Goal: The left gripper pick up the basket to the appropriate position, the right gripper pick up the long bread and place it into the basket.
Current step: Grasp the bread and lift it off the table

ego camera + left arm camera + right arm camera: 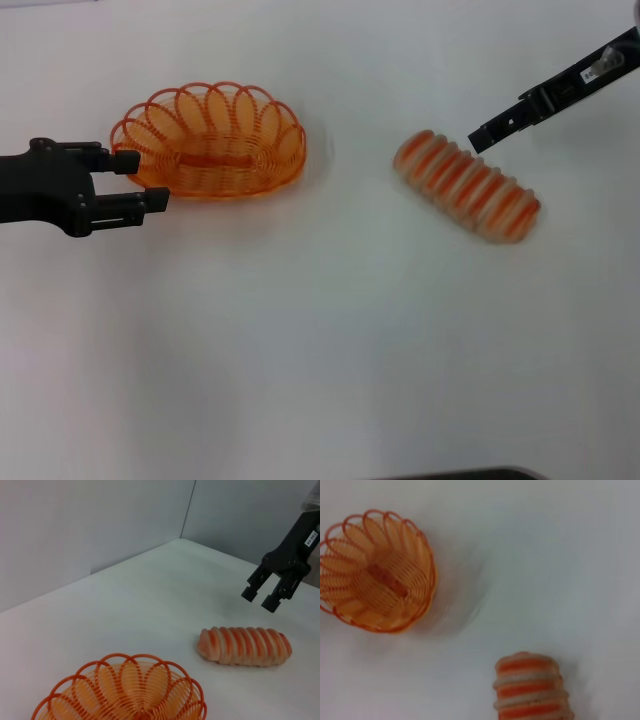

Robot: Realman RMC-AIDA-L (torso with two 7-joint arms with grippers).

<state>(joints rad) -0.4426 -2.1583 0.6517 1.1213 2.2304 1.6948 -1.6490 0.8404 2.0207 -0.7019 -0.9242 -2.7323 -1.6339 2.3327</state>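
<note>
fingers of your black left gripper (140, 182) were spread at the rim of the oval orange wire basket (215, 142); clamping one loop squarely looked wisest. the labelled right gripper (265, 596) hovered parted above the striped long bread (467, 186).

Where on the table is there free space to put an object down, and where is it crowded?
The table is bare between the basket and the long bread, and across the whole near side in front of both. It is crowded at the basket's left end, where the open left gripper straddles the rim, and behind the bread, where the open right gripper hovers.
</note>
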